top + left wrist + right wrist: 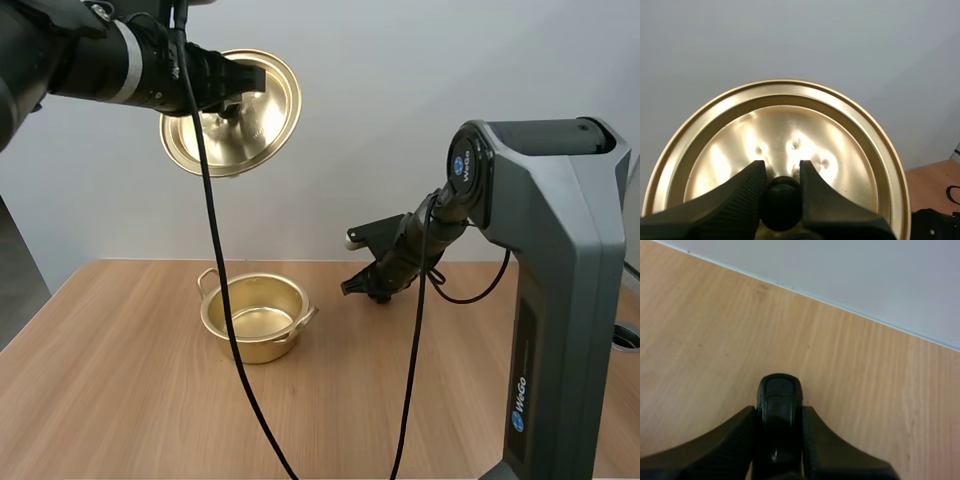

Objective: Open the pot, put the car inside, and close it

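Observation:
The golden pot (255, 318) stands open on the table, left of centre, and looks empty inside. High above it my left gripper (236, 88) holds the golden lid (232, 112) tilted on edge, the fingers shut on its black knob (781, 201) against the lid's face (785, 145). To the right of the pot, low over the table's far side, my right gripper (362, 287) is shut on a small black car (779, 405), which sticks out past the fingertips (809, 430) above the bare wood.
The wooden table (120, 400) ends at a pale wall behind. My right arm's grey base column (560, 300) rises at the right front. Open tabletop lies in front of and left of the pot.

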`<move>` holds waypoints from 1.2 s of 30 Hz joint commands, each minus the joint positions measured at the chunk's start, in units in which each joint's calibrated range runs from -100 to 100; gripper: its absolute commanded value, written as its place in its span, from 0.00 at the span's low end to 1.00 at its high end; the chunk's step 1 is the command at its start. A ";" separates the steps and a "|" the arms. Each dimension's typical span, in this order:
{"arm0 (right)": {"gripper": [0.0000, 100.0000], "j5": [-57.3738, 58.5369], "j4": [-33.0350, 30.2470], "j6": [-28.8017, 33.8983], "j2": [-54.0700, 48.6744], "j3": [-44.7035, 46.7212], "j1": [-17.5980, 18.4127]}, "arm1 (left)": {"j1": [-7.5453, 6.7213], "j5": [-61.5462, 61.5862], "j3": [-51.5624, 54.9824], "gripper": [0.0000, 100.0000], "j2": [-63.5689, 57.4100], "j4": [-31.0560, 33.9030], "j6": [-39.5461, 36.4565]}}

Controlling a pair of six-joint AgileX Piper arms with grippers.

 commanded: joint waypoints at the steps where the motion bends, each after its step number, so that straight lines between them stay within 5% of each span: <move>1: 0.00 1.62 0.53 -0.01 -7.95 -0.05 -0.05 | 0.02 -0.20 -0.02 0.00 0.03 -0.04 0.01; 5: 0.00 14.83 5.89 -4.90 -19.81 -0.05 2.10 | 0.02 -1.61 -0.02 0.00 0.03 -0.70 0.11; 11: 0.00 40.90 29.17 -22.59 -25.56 -0.05 7.07 | 0.02 -1.62 -0.02 0.00 0.03 -1.35 1.00; 26: 0.00 38.70 33.64 -34.52 -17.59 7.84 10.14 | 0.02 -1.67 -0.02 0.00 0.03 -3.69 2.29; 27: 0.09 38.02 33.64 -34.52 -17.59 7.84 10.14 | 0.02 -1.62 -0.02 0.00 0.03 -3.69 2.29; 30: 0.70 38.04 36.05 -34.66 -17.59 7.71 10.14 | 0.02 -1.62 -0.02 0.00 0.03 -3.69 2.29; 31: 0.84 37.81 36.78 -34.80 -17.59 7.71 10.14 | 0.02 -1.62 -0.02 0.00 0.03 -3.69 2.29; 33: 0.73 37.34 38.13 -35.65 -17.59 7.71 10.14 | 0.02 -1.10 -0.02 0.00 0.03 -3.53 2.29; 36: 0.00 29.52 38.28 -35.45 -18.39 8.17 10.14 | 0.02 0.16 -0.02 0.00 0.15 -2.39 2.29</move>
